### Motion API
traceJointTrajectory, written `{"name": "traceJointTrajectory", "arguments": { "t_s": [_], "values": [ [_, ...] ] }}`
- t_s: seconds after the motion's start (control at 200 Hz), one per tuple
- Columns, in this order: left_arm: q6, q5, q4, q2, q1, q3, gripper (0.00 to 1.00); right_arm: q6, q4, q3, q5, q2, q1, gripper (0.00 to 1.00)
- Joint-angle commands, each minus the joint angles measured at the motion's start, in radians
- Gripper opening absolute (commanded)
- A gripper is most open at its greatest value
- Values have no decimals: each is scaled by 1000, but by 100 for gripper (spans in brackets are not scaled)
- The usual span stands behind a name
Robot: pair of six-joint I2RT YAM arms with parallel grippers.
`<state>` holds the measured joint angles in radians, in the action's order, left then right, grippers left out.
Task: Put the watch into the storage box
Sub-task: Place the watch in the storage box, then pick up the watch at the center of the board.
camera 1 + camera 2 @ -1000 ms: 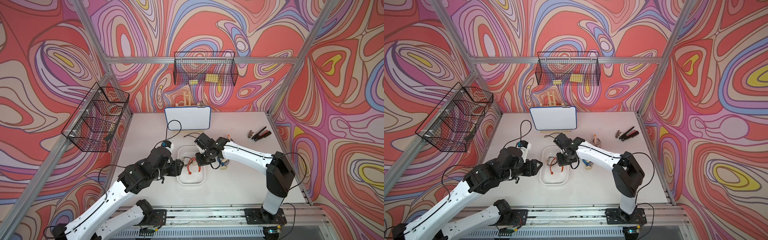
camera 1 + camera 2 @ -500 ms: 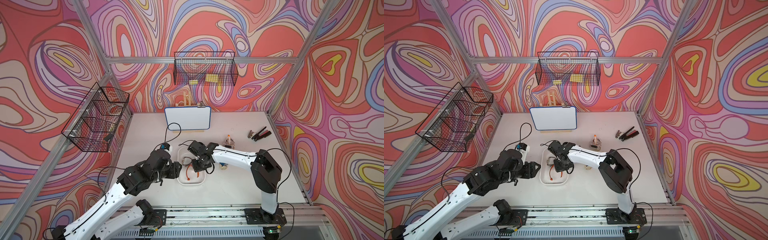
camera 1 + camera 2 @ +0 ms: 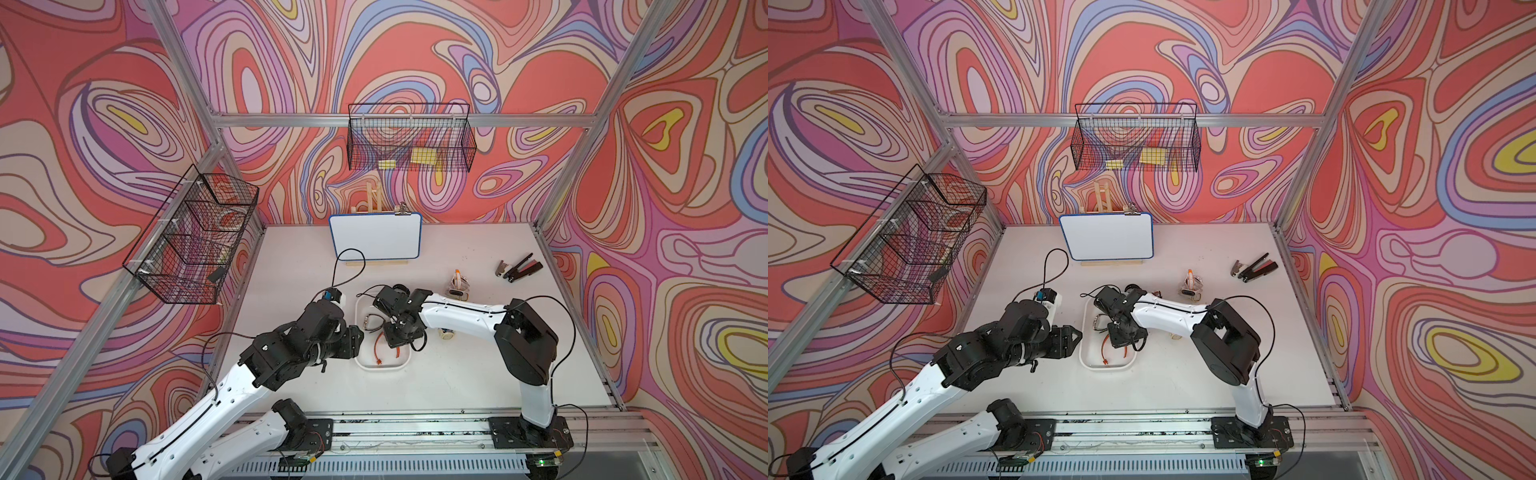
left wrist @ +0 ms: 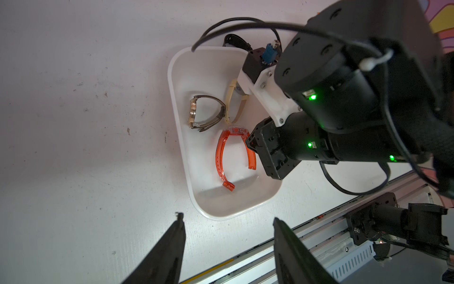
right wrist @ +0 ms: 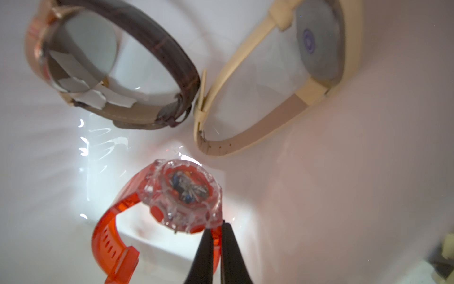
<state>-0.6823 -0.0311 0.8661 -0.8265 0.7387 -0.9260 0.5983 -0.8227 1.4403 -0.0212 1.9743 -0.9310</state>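
Note:
The white storage box (image 3: 380,368) (image 3: 1106,369) lies mid-table between the arms. My right gripper (image 5: 216,227) (image 3: 392,338) reaches down into it, shut on one strap of a translucent orange watch (image 5: 186,194) (image 4: 221,157) (image 3: 377,345), right beside the case. The watch is inside the box walls (image 4: 177,123); I cannot tell whether it rests on the floor. A brown-strap watch (image 4: 206,113) (image 5: 110,61) and a cream-strap watch (image 4: 234,103) (image 5: 282,81) lie in the far half of the box. My left gripper (image 4: 227,216) (image 3: 357,338) is open and empty just outside the box's left side.
More watches lie on the table right of the box (image 3: 457,286), and a black one (image 4: 235,43) lies past its far end. A whiteboard (image 3: 375,237) stands at the back. Hand tools (image 3: 519,270) lie at the back right. Black wire baskets (image 3: 191,237) (image 3: 409,139) hang on the walls.
The right arm has lowered its gripper into the box with the orange watch. The left arm has barely moved.

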Motion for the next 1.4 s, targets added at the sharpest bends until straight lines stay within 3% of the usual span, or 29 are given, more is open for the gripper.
{"name": "traceJointTrajectory", "arguments": {
  "t_s": [0.0, 0.215, 0.521, 0.821, 1.042, 1.392],
  "values": [
    [-12, 10, -21, -1, -5, 8, 62, 17, 9, -14, 11, -28, -6, 16],
    [-11, 11, -22, -11, -5, -7, 64, 32, 34, -30, -8, -117, -6, 36],
    [10, 88, -87, -81, -5, -42, 65, 50, 43, -73, -1, -337, 38, 52],
    [8, 277, -279, -251, 12, -70, 67, 16, 55, -300, -89, -600, 364, 69],
    [30, 336, -292, -510, 72, -241, 67, -49, 54, -413, -153, -689, 588, 77],
    [3, 420, -244, -924, 85, -528, 57, -136, 25, -501, -191, -749, 800, 86]
  ]
}}
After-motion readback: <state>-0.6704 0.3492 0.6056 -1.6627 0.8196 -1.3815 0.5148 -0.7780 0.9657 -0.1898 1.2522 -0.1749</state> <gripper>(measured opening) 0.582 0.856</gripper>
